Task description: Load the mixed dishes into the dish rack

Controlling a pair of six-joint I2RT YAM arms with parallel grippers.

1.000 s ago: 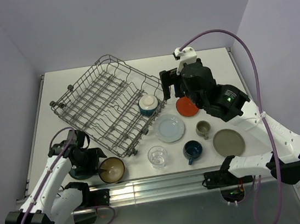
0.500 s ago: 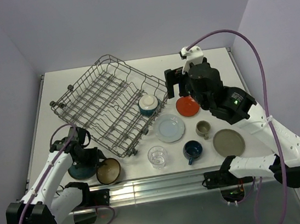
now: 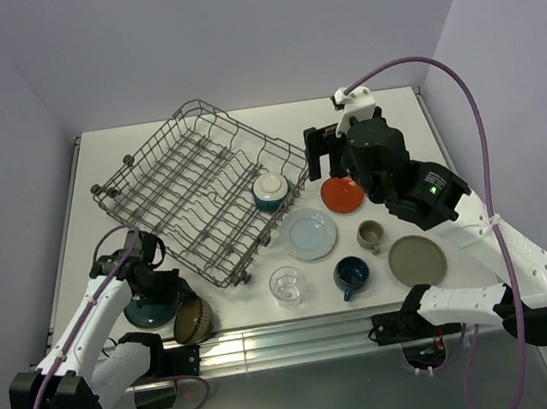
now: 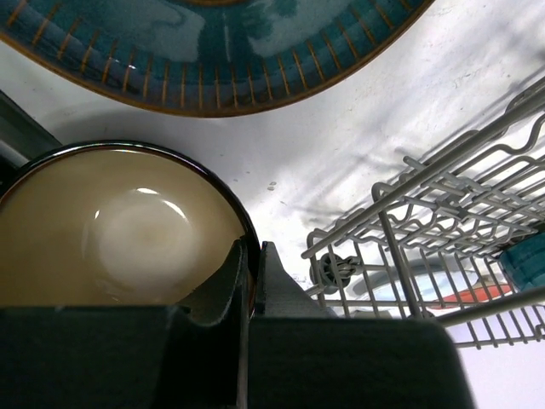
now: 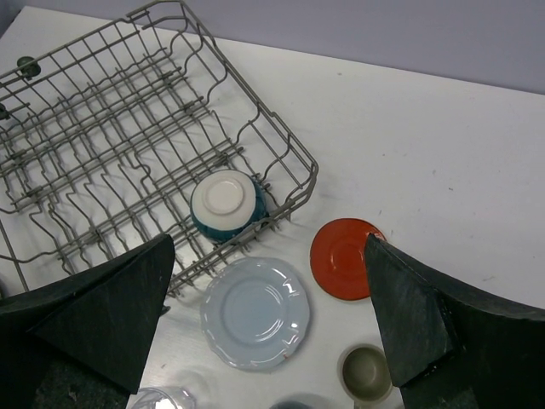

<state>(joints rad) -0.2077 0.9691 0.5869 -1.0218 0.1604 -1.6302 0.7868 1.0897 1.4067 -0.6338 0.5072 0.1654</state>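
White table [image 3: 398, 117], near edge: left gripper [image 4: 251, 260] pinched on the rim of the gold-brown bowl [image 4: 119, 226], which is tipped on edge, mouth towards the wrist, beside the teal plate [image 4: 213, 43]. Right gripper [image 5: 268, 311] hangs spread wide over the dish rack [image 5: 128, 128] corner.

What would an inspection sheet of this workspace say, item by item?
Surface: white table, no spills seen.
Job's things: dish rack holds one upturned teal cup; red-orange plate, pale blue plate, clear glass, blue cup, beige cup, beige plate and teal plate lie outside it.
Clutter: nothing seen.
Grippers: left gripper shut on brown bowl at its rim; right gripper open, holding nothing.
Cables: a purple cable runs along each arm.
Surroundings: plain lilac walls.
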